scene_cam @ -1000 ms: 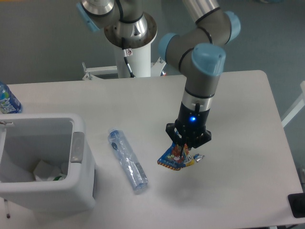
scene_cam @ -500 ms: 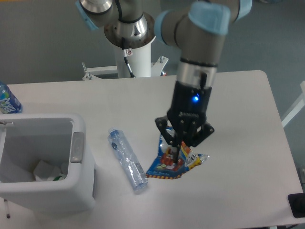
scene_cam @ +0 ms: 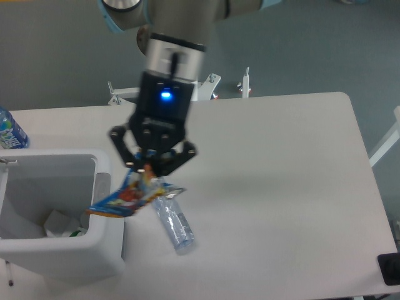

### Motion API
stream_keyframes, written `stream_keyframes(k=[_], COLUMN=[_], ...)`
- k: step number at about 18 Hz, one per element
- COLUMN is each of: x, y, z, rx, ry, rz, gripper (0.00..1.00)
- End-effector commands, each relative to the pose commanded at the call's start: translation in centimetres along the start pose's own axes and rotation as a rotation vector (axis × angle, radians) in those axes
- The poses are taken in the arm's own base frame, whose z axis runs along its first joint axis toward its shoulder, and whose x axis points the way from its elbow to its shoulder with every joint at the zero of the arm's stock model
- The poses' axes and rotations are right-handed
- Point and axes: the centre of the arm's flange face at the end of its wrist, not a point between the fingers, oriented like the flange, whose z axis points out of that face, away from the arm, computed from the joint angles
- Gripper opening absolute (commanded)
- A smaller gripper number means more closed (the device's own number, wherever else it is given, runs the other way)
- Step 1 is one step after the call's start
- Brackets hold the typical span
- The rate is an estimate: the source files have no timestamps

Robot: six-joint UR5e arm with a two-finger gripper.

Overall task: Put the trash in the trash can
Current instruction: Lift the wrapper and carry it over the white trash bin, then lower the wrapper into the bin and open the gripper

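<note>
Gripper: the black two-finger gripper [scene_cam: 145, 170] with a blue light on its wrist is clenched on the snack packet, up off the table.
Packet: flat blue-and-yellow snack packet with a cartoon figure [scene_cam: 127, 195] hangs tilted over the right rim of the bin; print too blurry to read.
Bin: white rectangular plastic trash can with rounded corners [scene_cam: 62, 257], grey tab on the right rim, pale scraps inside.
Bottle: crushed clear plastic bottle [scene_cam: 173, 225] lies on the white table [scene_cam: 281, 187] just right of the bin, partly behind the packet.
Far left: blue-labelled water bottle [scene_cam: 9, 130] at the edge, label unreadable.
</note>
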Motion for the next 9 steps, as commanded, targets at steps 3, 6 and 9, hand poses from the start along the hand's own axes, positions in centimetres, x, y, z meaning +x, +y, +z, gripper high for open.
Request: stream_keyframes(k=[3, 6, 9], x=[3.5, 5.1, 5.6], y=[0.1, 0.5, 0.6], z=[1.9, 3.3, 3.9], rx=[-0.026, -0.049, -0.057], ry=[0.030, 0.042, 0.051], rz=[0.075, 0.094, 0.114], gripper=[0.00, 0.00, 0.00])
